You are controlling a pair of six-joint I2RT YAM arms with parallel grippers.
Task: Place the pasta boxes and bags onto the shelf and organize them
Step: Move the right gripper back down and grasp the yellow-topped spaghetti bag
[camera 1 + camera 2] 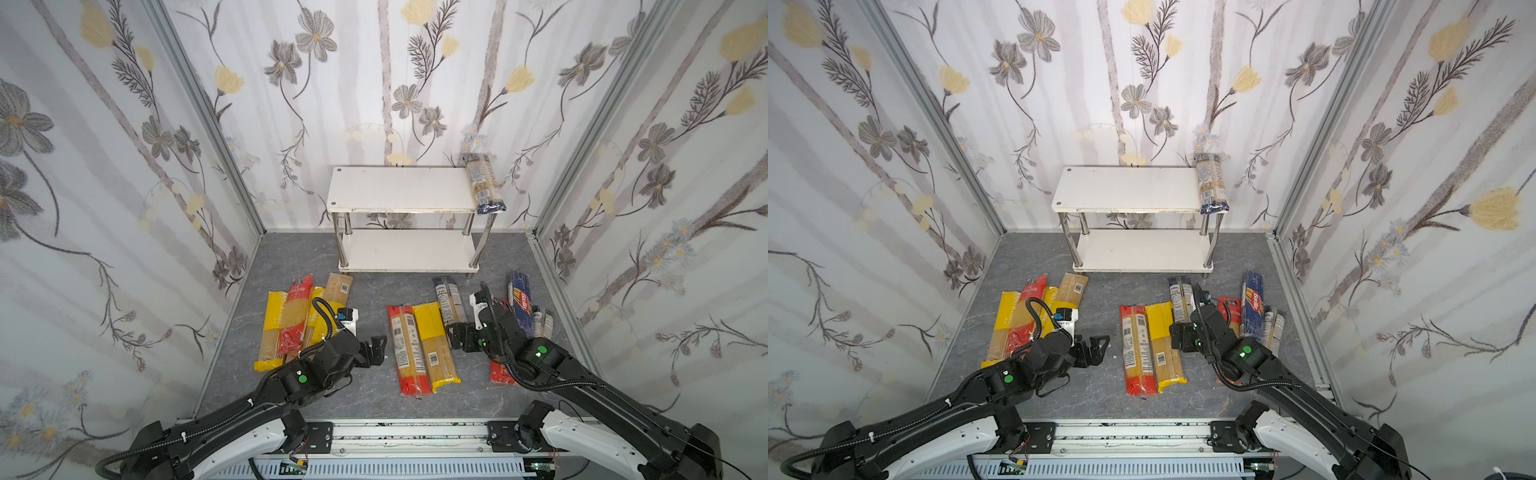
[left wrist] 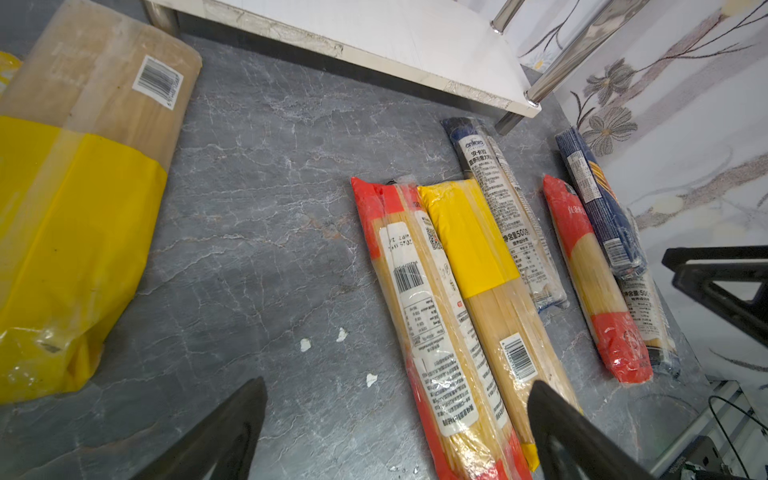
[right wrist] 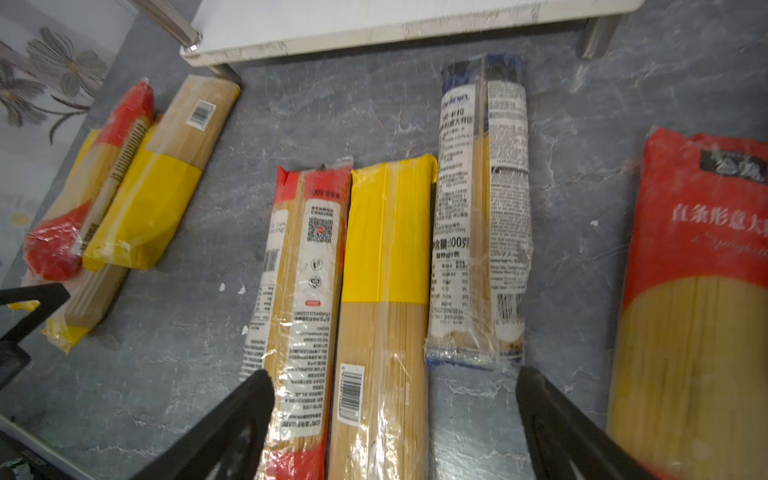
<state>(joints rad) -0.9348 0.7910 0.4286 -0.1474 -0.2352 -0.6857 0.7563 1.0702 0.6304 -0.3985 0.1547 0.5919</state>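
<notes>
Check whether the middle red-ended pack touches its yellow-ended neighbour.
Touching: right wrist view shows red-ended pack and yellow-ended pack edge to edge, no gap.

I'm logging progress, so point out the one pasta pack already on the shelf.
The dark-blue-ended spaghetti bag, lying on the top board of the shelf at its right end, near end overhanging. Every other pack lies on the grey floor.

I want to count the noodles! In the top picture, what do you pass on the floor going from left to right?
pile of yellow and red packs → left gripper → red-ended pack → yellow-ended pack → Barilla box
</notes>
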